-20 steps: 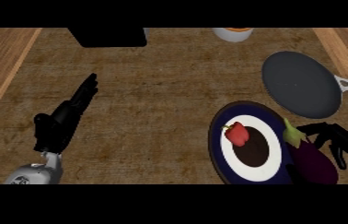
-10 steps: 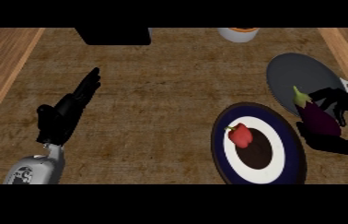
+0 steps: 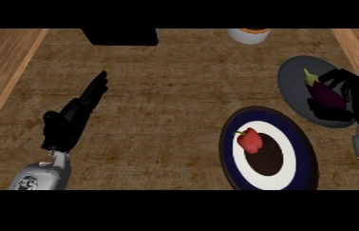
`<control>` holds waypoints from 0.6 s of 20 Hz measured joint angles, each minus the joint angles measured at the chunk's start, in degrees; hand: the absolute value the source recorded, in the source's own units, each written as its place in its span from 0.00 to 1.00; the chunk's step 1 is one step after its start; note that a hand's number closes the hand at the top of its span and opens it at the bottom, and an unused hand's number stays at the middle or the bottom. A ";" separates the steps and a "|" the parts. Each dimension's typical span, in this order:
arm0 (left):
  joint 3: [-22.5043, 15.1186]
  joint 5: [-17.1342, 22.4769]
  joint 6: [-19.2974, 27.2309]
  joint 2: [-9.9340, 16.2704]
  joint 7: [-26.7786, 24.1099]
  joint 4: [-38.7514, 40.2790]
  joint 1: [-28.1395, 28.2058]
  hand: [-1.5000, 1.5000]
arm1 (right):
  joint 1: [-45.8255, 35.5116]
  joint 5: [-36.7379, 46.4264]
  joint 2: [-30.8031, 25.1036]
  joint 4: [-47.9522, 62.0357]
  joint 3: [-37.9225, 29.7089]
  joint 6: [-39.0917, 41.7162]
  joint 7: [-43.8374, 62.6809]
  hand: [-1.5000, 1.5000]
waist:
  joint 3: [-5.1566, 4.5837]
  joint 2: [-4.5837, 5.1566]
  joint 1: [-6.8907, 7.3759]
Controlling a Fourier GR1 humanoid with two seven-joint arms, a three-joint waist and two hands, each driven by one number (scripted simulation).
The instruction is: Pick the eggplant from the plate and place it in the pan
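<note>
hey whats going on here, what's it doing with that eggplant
The robot's right hand is curled round a dark purple eggplant and holds it over the round grey pan. A red pepper lies on the white, blue-rimmed plate. The left hand rests open at the left.

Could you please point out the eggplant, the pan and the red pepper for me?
eggplant (image 3: pixel 326 96), head view, purple body.
pan (image 3: pixel 293 82), head view, bare grey base.
red pepper (image 3: pixel 250 139), head view, red flesh.

Eggplant (image 3: pixel 326 94) over pan (image 3: pixel 298 80), behind plate (image 3: pixel 303 149).
</note>
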 measured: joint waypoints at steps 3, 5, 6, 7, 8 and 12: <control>0.95 0.19 -0.68 0.28 0.18 0.90 -0.96 0.50 | -6.58 0.29 -1.22 10.93 -1.65 -1.51 -4.29 1.00 | -0.01 0.08 0.14; 0.15 -0.62 -0.37 -0.58 -0.23 0.87 -0.66 0.50 | -10.16 -0.07 -2.59 17.91 -3.23 -2.15 -7.87 1.00 | 0.03 0.17 0.30; 0.39 -0.18 -1.07 -0.27 -0.50 0.68 -0.36 0.50 | -11.50 0.07 -2.75 21.25 -3.81 -3.25 -9.57 1.00 | 0.03 0.23 0.51; 0.66 -0.06 -1.32 -0.08 0.01 0.59 -0.64 0.50 | -13.06 0.01 -3.48 24.18 -4.46 -3.62 -11.20 1.00 | 0.05 0.27 0.55; 0.80 -0.04 -1.48 -0.18 -0.03 0.80 -0.86 0.50 | -14.30 0.15 -3.74 27.15 -4.87 -4.39 -12.85 1.00 | 0.04 0.27 0.54; 0.54 -0.94 -0.94 -1.11 0.49 0.70 -1.60 0.50 | -19.71 0.53 -5.41 36.12 -6.32 -5.97 -15.86 1.00 | 0.08 0.43 0.85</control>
